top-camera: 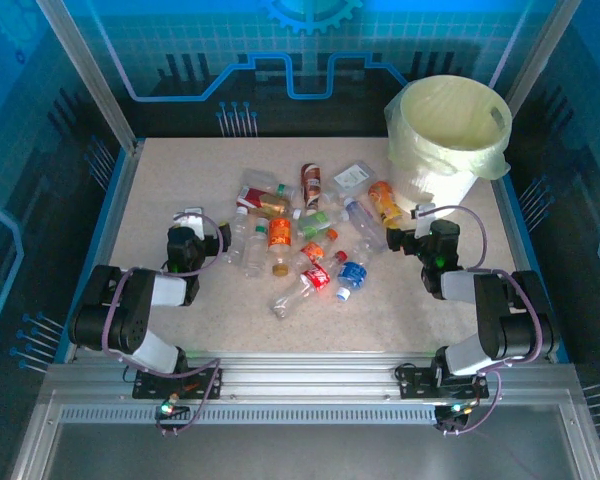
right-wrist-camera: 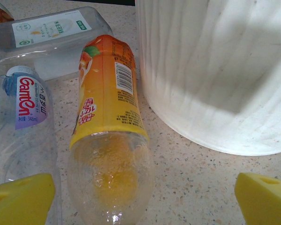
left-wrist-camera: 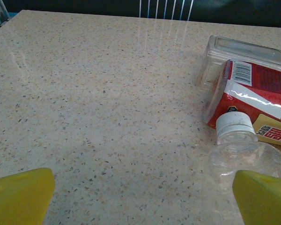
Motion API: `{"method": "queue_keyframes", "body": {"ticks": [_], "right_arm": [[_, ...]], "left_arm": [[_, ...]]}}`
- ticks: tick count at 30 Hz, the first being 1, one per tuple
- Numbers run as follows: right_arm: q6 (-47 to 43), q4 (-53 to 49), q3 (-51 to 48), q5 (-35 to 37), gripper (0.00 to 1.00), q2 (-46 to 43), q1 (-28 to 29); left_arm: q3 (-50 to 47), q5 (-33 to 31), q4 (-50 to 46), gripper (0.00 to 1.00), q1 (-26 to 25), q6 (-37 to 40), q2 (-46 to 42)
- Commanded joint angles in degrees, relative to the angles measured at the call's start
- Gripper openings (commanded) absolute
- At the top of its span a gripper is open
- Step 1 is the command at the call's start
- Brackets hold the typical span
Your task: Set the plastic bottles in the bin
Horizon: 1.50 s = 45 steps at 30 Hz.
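I am holding my left gripper (top-camera: 189, 218) and right gripper (top-camera: 421, 216) spread wide, empty (nothing begun yet); the plastic bottles (top-camera: 280, 236) are all lying left of the bin (top-camera: 435, 186).

- The bottles (top-camera: 300, 235) are scattered, lying down, across the middle of the worktop (top-camera: 160, 180).
- The bin (top-camera: 448, 140) is set on the far right corner, just beside the rightmost bottles.
- The left end effector (top-camera: 188, 216) is placed left of the bottles.
- The right end effector (top-camera: 420, 212) is placed right of them, before the bin.
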Motion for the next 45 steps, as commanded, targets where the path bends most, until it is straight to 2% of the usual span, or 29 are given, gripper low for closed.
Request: {"method": "queue_keyframes", "body": {"ticks": [1, 23, 26, 32, 35, 38, 41, 45], "right_arm": [[-0.6, 1.6, 1.3, -0.4, 1.0, 0.6, 0.8], [-0.3, 1.2, 1.3, 0.1, 1.0, 0.0, 0.7], [-0.3, -4.0, 2.1, 0.5, 1.0, -4.4, 0.8], [5.8, -24.6, 8.4, 0.8, 1.0, -14.9, 1.0], [9.8, -36.1, 12.6, -0.1, 1.0, -16.3, 1.3], [12.5, -42.6, 15.1, -0.2, 1.0, -15.3, 2.5], [19.1, -47.5, 16.7, 4.9, 1.0, -13.3, 3.5], [24.6, -48.5, 17.7, 3.3, 1.0, -9.4, 3.4]], "left_arm": [[1.1, 1.4, 2.0, 0.99, 0.7, 1.1, 0.8], [0.6, 0.4, 1.8, 0.99, 0.7, 0.9, -1.2], [0.6, -0.9, -3.7, 0.99, 0.6, 0.4, -7.5], [1.6, -5.8, -16.3, 0.99, 0.3, -3.2, -21.6], [4.1, -9.1, -26.3, 0.99, 0.2, -10.5, -27.6], [8.4, -10.1, -39.6, 0.99, 0.2, -19.8, -31.0], [12.6, -8.0, -51.6, 0.99, 0.2, -28.8, -32.6], [14.9, 2.4, -57.2, 0.99, 0.2, -35.7, -32.8]]}}
